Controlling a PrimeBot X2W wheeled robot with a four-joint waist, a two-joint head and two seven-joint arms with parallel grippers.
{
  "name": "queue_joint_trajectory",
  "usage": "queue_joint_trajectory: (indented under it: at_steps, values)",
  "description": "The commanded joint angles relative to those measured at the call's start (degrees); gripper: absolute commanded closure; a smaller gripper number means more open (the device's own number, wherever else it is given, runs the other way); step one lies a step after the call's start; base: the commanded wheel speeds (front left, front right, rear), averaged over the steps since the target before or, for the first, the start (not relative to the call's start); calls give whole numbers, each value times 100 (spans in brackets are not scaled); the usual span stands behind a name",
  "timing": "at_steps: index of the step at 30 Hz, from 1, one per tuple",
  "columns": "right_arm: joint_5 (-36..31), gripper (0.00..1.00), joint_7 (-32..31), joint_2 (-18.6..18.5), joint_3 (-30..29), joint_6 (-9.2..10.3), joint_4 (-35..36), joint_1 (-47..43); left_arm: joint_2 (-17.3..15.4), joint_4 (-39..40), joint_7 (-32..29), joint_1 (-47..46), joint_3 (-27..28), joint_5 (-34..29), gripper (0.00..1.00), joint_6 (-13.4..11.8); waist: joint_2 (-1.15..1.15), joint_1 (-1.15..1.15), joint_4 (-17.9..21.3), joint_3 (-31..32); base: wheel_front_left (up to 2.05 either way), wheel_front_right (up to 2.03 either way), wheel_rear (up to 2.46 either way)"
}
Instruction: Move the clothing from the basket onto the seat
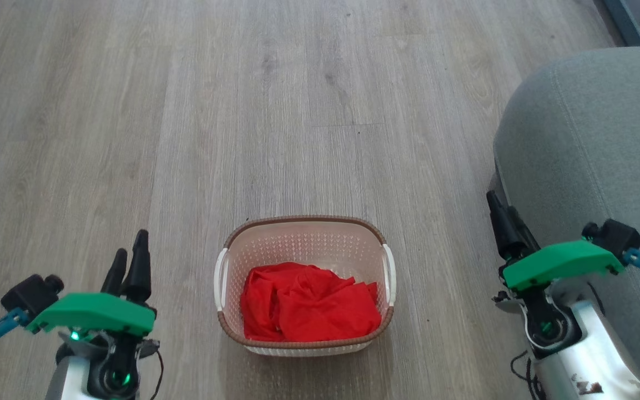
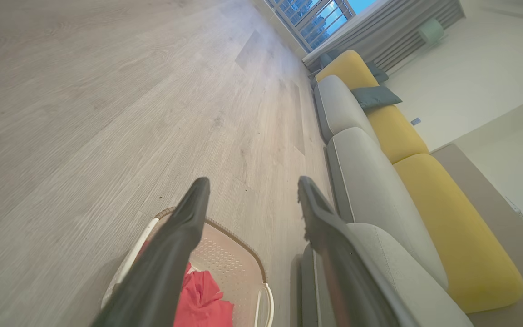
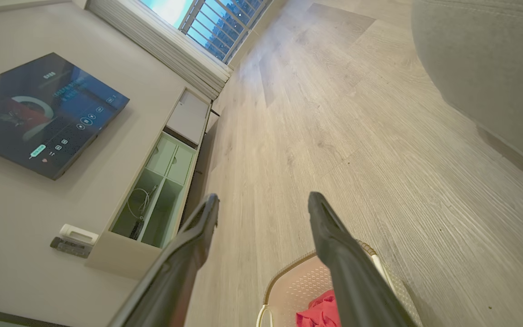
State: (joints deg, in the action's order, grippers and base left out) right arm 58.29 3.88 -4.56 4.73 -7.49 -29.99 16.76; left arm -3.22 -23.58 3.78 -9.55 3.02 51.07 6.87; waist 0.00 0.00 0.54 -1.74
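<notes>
Spread and empty, the left gripper [image 1: 131, 244] is held to the left of the basket [image 1: 303, 220], and the right gripper [image 1: 500, 208], likewise spread, is held just beside the seat [image 1: 592, 139]. The basket is set on the wooden floor [image 1: 242, 111], apart from the seat. The clothing [image 1: 309, 303] is bundled inside the basket, against its near wall.

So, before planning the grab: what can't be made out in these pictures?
Basket floor: head view, covered by the clothing.
Seat: head view, cut off by the right edge.
Part of the basket: left wrist view, behind a finger of the left gripper.
Television text: right wrist view, too small.
</notes>
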Motion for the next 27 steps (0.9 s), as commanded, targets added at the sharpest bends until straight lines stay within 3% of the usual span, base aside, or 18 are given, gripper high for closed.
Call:
queue_joint_trajectory:
  at_steps: [1, 27]
  values:
    - [-181, 0, 71, -99, 123, -1, 148, 410, -130, 186, 93, -368, 76, -188, 0, 30, 0, 0, 3, 0, 0, 0, 0]
    - [-1970, 0, 512, -208, 534, 0, -104, 1043, -137, 203, 529, -851, 142, -2289, 0, 44, 0, 0, 51, -112, 0, 0, 0]
